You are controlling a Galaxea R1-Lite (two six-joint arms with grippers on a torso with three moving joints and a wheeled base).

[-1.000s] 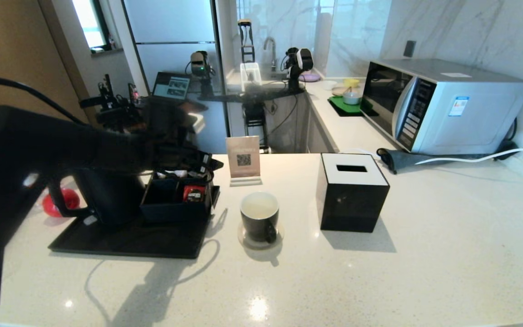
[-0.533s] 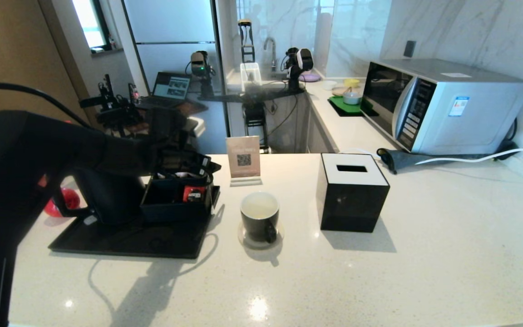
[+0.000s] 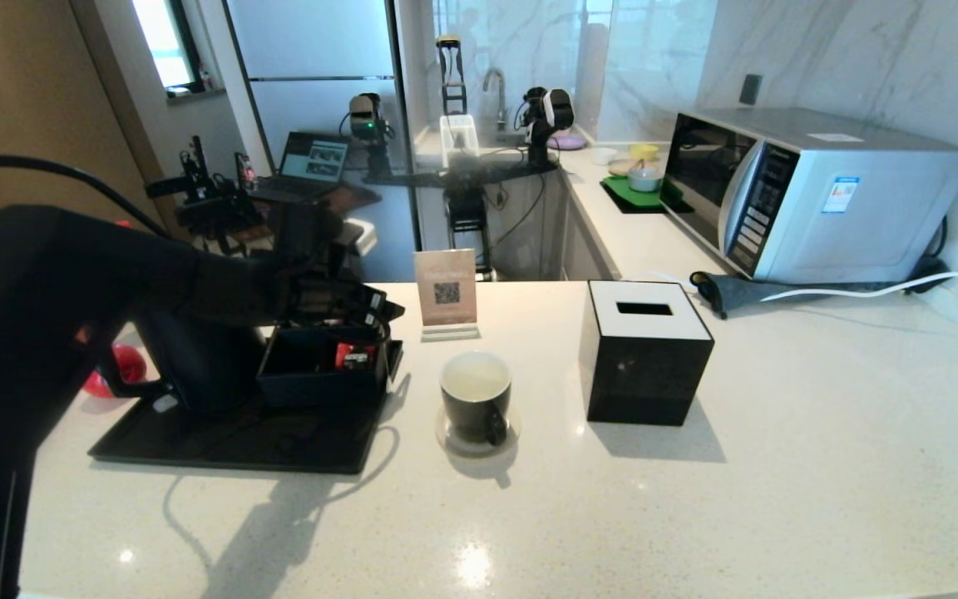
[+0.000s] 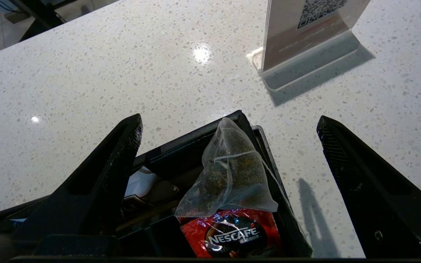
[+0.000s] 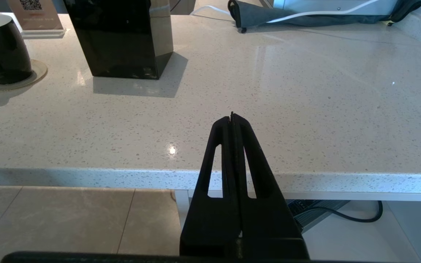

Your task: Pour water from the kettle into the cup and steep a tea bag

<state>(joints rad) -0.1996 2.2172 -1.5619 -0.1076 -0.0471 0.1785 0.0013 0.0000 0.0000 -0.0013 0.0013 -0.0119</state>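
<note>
While the left arm reached in from the left side of the head view, its left gripper hung over the black organiser box with its fingers spread wide and nothing between them. Seen from the left wrist, a pyramid tea bag leaned against the box's far corner, partly over a red Nescafé sachet, between the two fingers but touching neither. Farthest left, a red-capped bottle lay on the counter behind the arm. Beside it the kettle, largely hidden by the arm, stood upright on the black tray, just left of the organiser box on the same tray. Right of the tray, the cup sat upright on a coaster on the white counter, its handle toward the robot; whether it held water could not be told. Behind it stood a QR-code sign. Farther right came a black tissue box, then a microwave against the wall. At the near edge of the counter the right gripper hung clenched and empty, well apart from the cup.
</note>
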